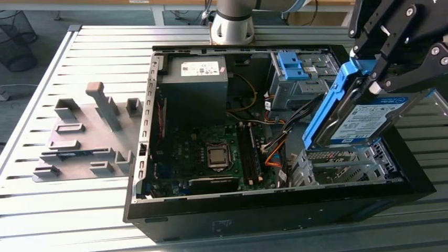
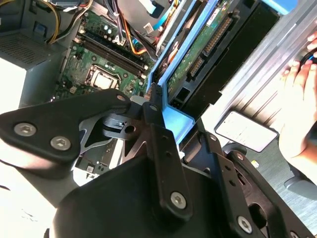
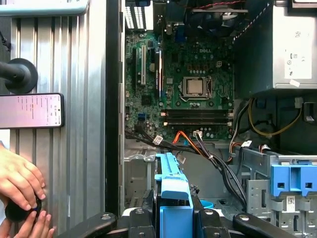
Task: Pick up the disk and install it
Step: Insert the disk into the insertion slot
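At the exterior view's left, a grey fixture block [image 1: 84,139] lies on the slatted metal surface [image 1: 70,210]. At centre stands the open computer case [image 1: 280,218], with the motherboard [image 1: 210,152] exposed and the power supply [image 1: 196,79] beyond it.

At the exterior view's right, the gripper [image 1: 381,79] holds the disk [image 1: 360,118] tilted on edge, label outward, over the empty drive cage [image 1: 343,163]. Whether its lower end touches the cage cannot be told. The fingers are closed on 1 end of the blue caddy [image 3: 173,198], as seen in both wrist views.

Handling judgement: the disk is rigid, dense for its size and shock-sensitive. Its circuit board face [image 2: 198,54] is exposed. Take hold on the caddy frame, never on the label or board. The plastic rails probably flex slightly.
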Controlling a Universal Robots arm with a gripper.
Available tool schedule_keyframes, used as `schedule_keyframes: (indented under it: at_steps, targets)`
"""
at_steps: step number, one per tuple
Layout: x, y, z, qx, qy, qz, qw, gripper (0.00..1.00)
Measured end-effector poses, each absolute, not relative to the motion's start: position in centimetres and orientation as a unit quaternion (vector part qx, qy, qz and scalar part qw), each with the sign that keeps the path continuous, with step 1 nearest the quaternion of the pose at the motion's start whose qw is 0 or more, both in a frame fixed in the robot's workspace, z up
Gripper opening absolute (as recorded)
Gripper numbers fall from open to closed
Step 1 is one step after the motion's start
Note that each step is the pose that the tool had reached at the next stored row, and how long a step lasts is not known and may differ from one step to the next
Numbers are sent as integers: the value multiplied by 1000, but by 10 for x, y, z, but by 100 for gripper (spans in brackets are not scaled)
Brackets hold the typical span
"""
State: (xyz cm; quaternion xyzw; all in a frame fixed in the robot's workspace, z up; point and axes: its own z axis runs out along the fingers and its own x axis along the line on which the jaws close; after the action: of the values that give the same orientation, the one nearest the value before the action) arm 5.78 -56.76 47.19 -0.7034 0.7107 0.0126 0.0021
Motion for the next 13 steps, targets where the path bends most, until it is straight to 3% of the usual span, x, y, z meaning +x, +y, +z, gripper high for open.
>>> schedule_keyframes:
  at_steps: [13]
  targets:
    - [72, -569, 457, -701, 713, 13, 2, 37]
